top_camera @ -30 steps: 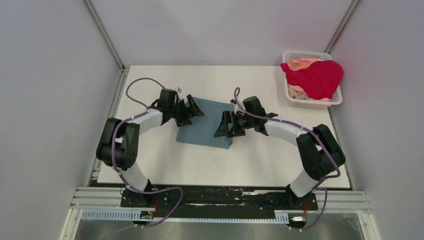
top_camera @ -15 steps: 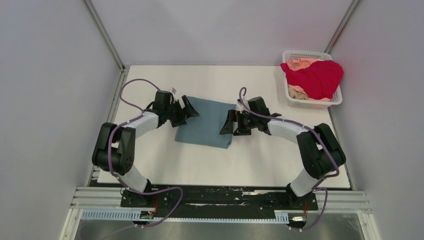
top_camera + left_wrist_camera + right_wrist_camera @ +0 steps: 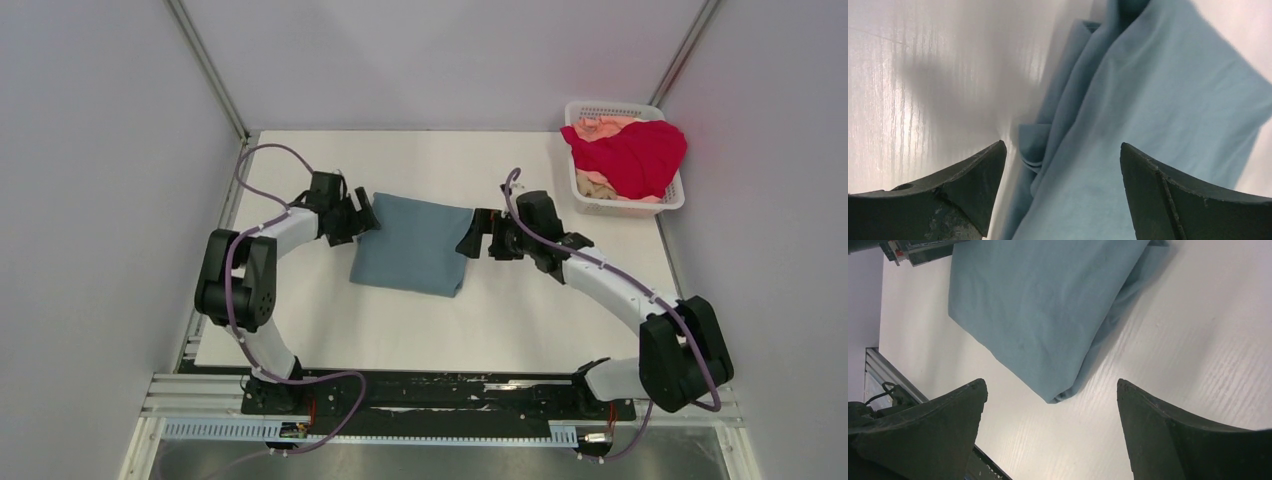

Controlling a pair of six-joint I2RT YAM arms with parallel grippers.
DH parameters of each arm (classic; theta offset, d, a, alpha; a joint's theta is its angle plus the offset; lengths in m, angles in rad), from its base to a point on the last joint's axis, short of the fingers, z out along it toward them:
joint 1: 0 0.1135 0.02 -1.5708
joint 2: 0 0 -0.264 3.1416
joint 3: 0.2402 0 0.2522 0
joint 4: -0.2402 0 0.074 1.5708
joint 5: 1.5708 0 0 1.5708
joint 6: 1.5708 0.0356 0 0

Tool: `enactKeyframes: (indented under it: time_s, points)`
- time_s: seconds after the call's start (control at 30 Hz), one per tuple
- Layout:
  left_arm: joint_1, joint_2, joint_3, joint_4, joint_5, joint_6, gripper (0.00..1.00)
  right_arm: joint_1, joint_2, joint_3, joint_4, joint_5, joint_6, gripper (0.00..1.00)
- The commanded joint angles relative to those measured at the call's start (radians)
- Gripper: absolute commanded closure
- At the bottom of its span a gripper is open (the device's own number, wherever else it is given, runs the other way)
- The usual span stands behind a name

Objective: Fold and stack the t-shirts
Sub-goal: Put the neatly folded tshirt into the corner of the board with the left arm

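The teal t-shirt (image 3: 412, 243) lies folded into a rectangle on the white table (image 3: 500, 330). My left gripper (image 3: 362, 220) is open at its left edge. In the left wrist view the left gripper (image 3: 1062, 146) has its fingers spread over the layered folds of the teal t-shirt (image 3: 1148, 100), holding nothing. My right gripper (image 3: 470, 240) is open just off the shirt's right edge. In the right wrist view the right gripper (image 3: 1050, 382) hangs above the near corner of the teal t-shirt (image 3: 1038, 305). The red t-shirt (image 3: 635, 158) and the peach t-shirt (image 3: 600, 128) lie crumpled in the basket.
A white lattice basket (image 3: 622, 208) stands at the table's back right corner. Grey walls and metal frame posts close in the table on three sides. A black mounting rail (image 3: 440, 395) runs along the near edge.
Both grippers have drawn outward from over the teal shirt to its left and right edges. The right arm has stretched out to the right. The shirt stays folded in place.
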Motion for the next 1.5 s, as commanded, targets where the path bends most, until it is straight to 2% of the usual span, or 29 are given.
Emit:
enactKeyframes:
  time_s: [0.0,0.13,0.2,0.23,0.27,0.33,0.4,0.5,0.7,0.9,1.03,1.23,1.3,1.47]
  points:
    - [0.002,0.073,0.078,-0.053,0.014,0.049,0.12,-0.005,-0.095,-0.02,-0.032,0.062,-0.018,0.0]
    - [0.001,0.133,0.107,-0.038,0.092,0.05,0.29,-0.007,-0.147,-0.041,-0.044,0.119,-0.021,0.0]
    - [0.002,0.17,0.121,-0.027,0.114,0.029,0.42,-0.011,-0.166,-0.044,-0.047,0.127,-0.022,0.0]
    - [0.003,0.196,0.134,-0.026,0.125,0.021,0.55,-0.014,-0.173,-0.046,-0.049,0.13,-0.023,0.0]
    - [0.004,0.208,0.144,-0.033,0.129,0.011,0.62,-0.016,-0.182,-0.046,-0.051,0.129,-0.027,0.0]
    - [0.008,0.231,0.175,-0.058,0.113,0.004,0.89,-0.023,-0.197,-0.047,-0.056,0.131,-0.03,0.0]
    - [0.021,0.232,0.222,-0.088,0.051,0.006,1.0,-0.028,-0.212,-0.054,-0.058,0.134,-0.033,0.0]
    - [0.074,0.208,0.265,-0.109,-0.046,0.039,1.0,-0.034,-0.236,-0.069,-0.061,0.154,-0.041,0.0]
    - [0.239,0.22,0.356,-0.099,-0.104,0.101,1.0,-0.038,-0.274,-0.093,-0.064,0.208,-0.067,0.0]
    - [0.372,0.369,0.577,-0.194,-0.142,0.168,1.0,-0.044,-0.288,-0.092,-0.065,0.269,-0.097,0.0]
    - [0.434,0.489,0.759,-0.251,-0.114,0.231,1.0,-0.048,-0.284,-0.089,-0.066,0.313,-0.105,0.0]
    - [0.478,0.741,1.152,-0.387,-0.09,0.304,1.0,-0.054,-0.259,-0.081,-0.066,0.375,-0.105,0.0]
    - [0.489,0.79,1.229,-0.412,-0.092,0.307,1.0,-0.056,-0.247,-0.075,-0.066,0.377,-0.103,0.0]
    - [0.522,0.808,1.262,-0.372,-0.09,0.279,0.98,-0.059,-0.229,-0.071,-0.066,0.385,-0.099,0.0]
